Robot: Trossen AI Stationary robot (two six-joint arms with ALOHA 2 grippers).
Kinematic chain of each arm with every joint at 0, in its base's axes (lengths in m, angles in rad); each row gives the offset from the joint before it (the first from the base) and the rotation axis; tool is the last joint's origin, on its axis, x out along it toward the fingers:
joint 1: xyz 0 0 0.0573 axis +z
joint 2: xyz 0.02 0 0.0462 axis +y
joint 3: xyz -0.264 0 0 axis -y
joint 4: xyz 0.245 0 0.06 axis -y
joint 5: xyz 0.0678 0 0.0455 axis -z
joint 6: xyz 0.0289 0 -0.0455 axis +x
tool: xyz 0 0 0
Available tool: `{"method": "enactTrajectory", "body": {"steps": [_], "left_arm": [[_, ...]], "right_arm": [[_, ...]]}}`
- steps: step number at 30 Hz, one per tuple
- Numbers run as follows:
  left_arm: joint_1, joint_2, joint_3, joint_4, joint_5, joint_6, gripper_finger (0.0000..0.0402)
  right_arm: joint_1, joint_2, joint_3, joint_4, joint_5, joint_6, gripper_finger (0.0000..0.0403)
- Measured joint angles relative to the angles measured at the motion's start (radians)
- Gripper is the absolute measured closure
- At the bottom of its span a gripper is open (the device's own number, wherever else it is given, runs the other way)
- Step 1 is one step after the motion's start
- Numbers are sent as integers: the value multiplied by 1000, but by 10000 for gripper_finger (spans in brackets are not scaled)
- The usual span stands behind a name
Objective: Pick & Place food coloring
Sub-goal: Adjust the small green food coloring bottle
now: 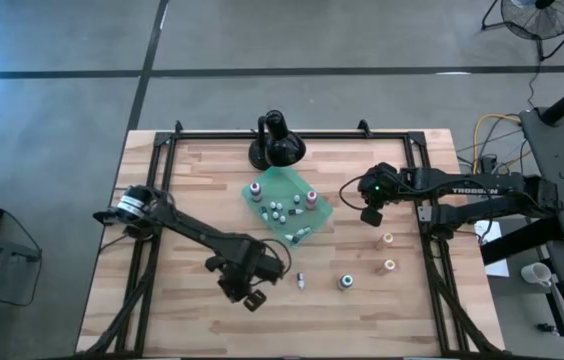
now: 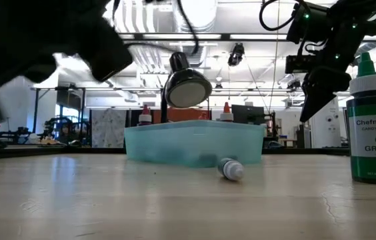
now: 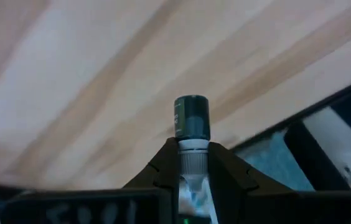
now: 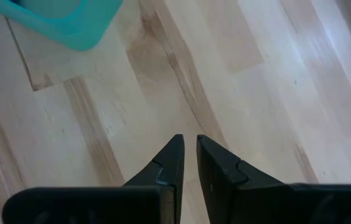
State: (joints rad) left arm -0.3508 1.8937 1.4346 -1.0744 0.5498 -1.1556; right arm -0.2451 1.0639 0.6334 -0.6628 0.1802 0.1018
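A green bottle (image 2: 373, 123) stands upright nearest the low camera, toward the table's (image 1: 162, 250) front edge. A small bottle (image 2: 230, 169) lies on its side just in front of the teal tray (image 1: 314, 215), which sits mid-table holding several more bottles, two red-capped ones upright. Two pale bottles (image 1: 387, 240) stand near the right edge. The left gripper (image 3: 192, 163), by the front edge, is clamped on a white-capped bottle (image 3: 191, 118). The right gripper (image 4: 189, 155) hangs above bare wood beside the tray's right corner, fingers nearly together, empty.
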Motion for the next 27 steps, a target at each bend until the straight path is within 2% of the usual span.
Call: {"method": "enactTrajectory", "body": {"steps": [9, 12, 18, 27], "left_arm": [[-4, 0, -191, 2, 290, -52, 361], [-5, 0, -260, 16, 342, -49, 361], [-5, 0, -337, 44, 330, -24, 360], [-5, 0, -354, 72, 221, -23, 347]], "right_arm": [[0, 0, 0, -11, 0, 3, 365], [0, 0, 0, -10, 2, 0, 365], [0, 0, 0, -10, 3, 1, 365], [0, 0, -1, -8, 3, 0, 365]]}}
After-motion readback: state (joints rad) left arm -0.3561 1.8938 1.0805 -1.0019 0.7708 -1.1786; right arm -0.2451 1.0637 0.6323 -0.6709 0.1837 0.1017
